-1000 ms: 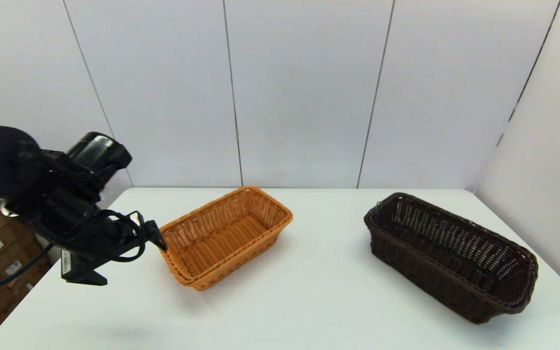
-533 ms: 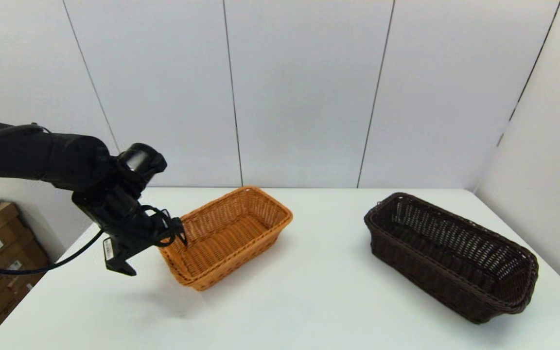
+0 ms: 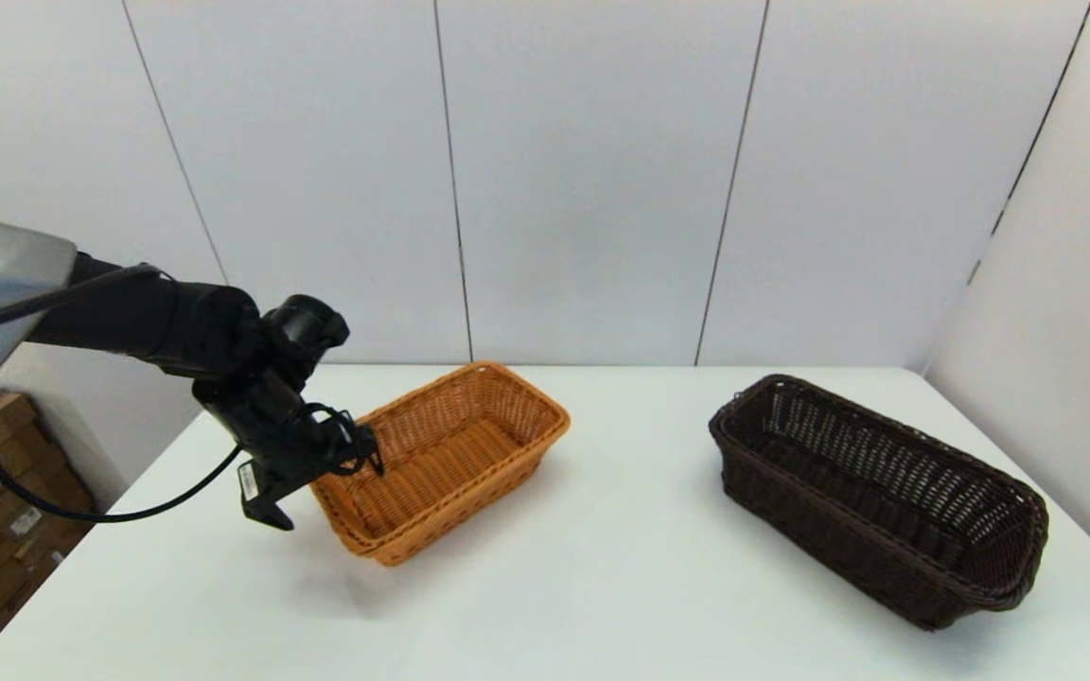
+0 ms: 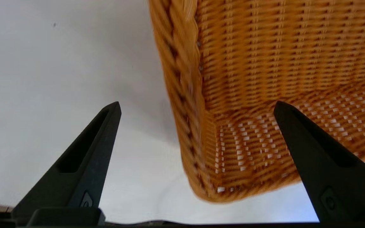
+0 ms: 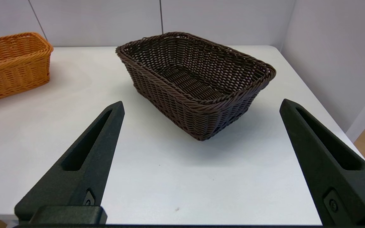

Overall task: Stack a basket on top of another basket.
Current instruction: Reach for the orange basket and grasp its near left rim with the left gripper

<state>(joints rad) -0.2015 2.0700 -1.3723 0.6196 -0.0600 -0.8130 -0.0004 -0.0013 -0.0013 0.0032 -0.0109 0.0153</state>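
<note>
**Left pincer straddling the rim of the orange basket before a grasp**

The left pincer (image 3: 318,478) hangs over the near left corner of the orange basket (image 3: 446,459), its 2 fingers spread wide. In the left wrist view the braided rim (image 4: 177,79) runs between them: 1 finger (image 4: 87,158) lies outside the wall, over the white table (image 3: 602,586), and the other finger (image 4: 315,155) lies inside, over the woven floor. Neither finger appears to touch the wicker; the rim sits nearer the middle of the gap than either tip.

The dark brown basket (image 3: 876,497) stands on the table well apart from this pincer, far to its right, empty and upright. The right pincer (image 5: 201,104) is held high over the table, fingers also wide, with the dark basket ahead of it and untouched.

Step in hand, as judged: approach to a grip on the orange basket's rim. No stacking has begun; both baskets rest separately on the table.

Next move, as judged: lower slightly so the wall sits deeper between the fingers, then close on the rim. A grip at 1 corner may let the basket tilt when lifted.
</note>
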